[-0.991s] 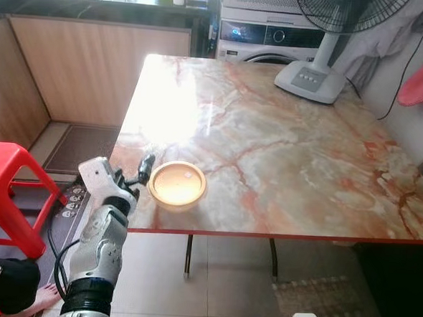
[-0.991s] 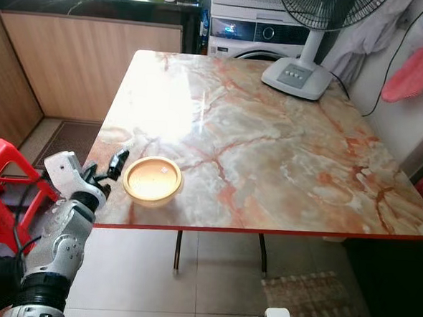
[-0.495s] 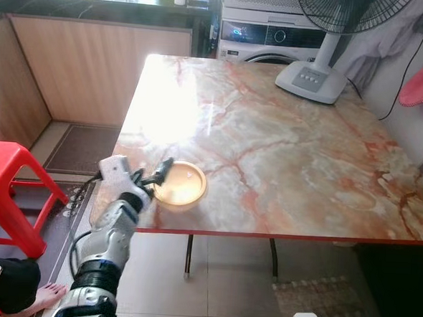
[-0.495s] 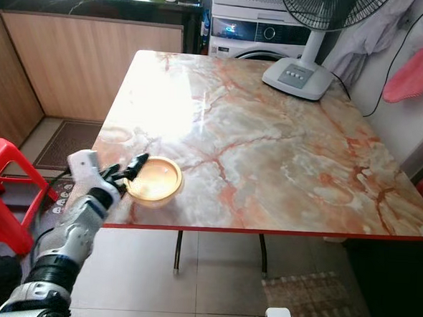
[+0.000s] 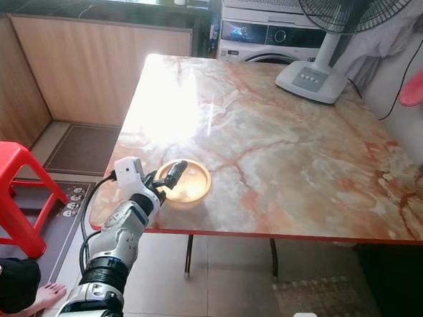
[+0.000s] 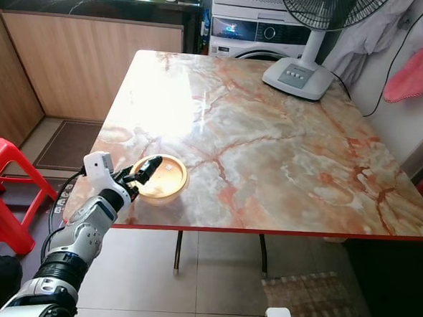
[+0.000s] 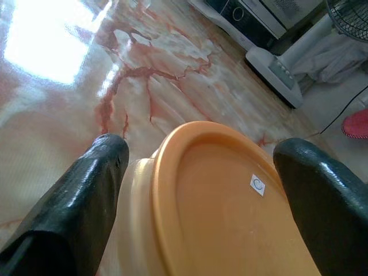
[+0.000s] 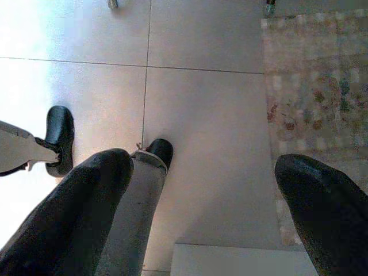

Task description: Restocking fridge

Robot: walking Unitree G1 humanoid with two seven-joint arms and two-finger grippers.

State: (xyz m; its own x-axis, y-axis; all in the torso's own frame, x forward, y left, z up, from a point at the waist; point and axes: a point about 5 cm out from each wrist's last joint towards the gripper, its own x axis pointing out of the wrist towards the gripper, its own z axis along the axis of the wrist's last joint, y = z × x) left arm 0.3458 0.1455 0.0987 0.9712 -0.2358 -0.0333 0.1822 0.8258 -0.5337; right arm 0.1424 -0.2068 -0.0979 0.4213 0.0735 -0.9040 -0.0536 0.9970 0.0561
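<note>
Lidded orange container (image 5: 184, 180) sits on marble table (image 5: 283, 156), near the front edge at about 7 o'clock of the tabletop. Left gripper (image 5: 169, 177) reaches in from 8 o'clock. In the left wrist view its fingers (image 7: 92, 190) stand wide apart: one finger looks to touch the tub wall, the other is over the lid. Not yet closed on it.

Right gripper (image 8: 201, 218) hangs low over the tiled floor (image 8: 207, 86), fingers spread, idle, holding nothing.

Fan (image 5: 313, 77) stands at the table's 1 o'clock corner, well apart from the work.

Progress: early. Container not grasped or lifted. Left to do, by judgement: close, lift, carry to fridge, place inside.
</note>
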